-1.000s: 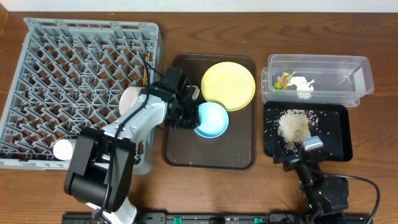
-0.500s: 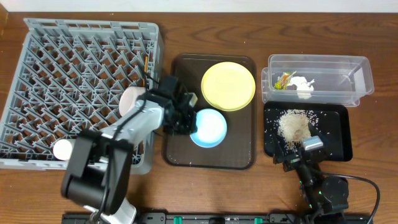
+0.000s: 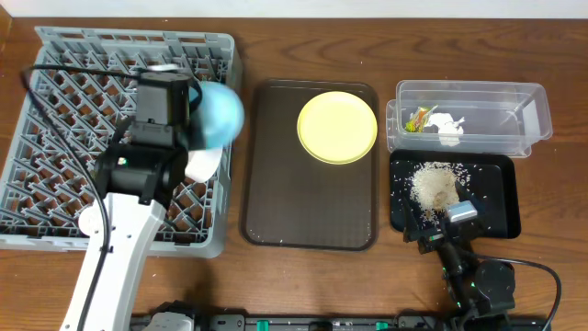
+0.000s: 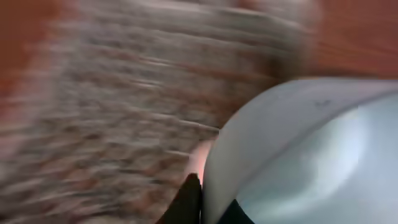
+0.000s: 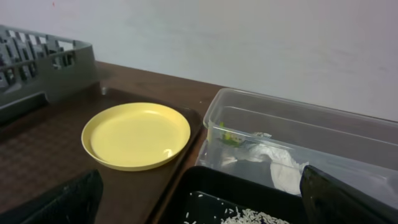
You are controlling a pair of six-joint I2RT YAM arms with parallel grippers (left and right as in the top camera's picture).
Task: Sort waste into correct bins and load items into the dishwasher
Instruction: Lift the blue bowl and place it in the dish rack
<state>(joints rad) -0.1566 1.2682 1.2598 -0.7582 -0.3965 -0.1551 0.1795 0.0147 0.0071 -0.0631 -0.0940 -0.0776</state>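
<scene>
My left gripper [image 3: 197, 119] is shut on the rim of the light blue bowl [image 3: 220, 114] and holds it above the right side of the grey dish rack [image 3: 64, 101]. The left wrist view is motion-blurred, with the bowl [image 4: 311, 149] pinched between my fingertips [image 4: 190, 200]. A white bowl [image 3: 204, 165] and a small white cup [image 3: 92, 221] sit in the rack. The yellow plate [image 3: 337, 127] lies on the brown tray [image 3: 308, 216]. My right gripper [image 3: 447, 226] is open and empty at the front of the black tray [image 3: 501, 198], which holds the rice scraps [image 3: 435, 184]. I do not see the chopsticks.
The clear tub [image 3: 496, 115] at the back right holds the green-yellow wrapper [image 3: 421, 117] and the white tissue [image 3: 447, 127]. In the right wrist view the plate [image 5: 135, 135], the tub [image 5: 292, 130] and the black tray's edge [image 5: 205, 183] lie ahead.
My left gripper has lifted the blue bowl off the brown tray and swung it left and back over the dish rack. The right arm has not moved.
</scene>
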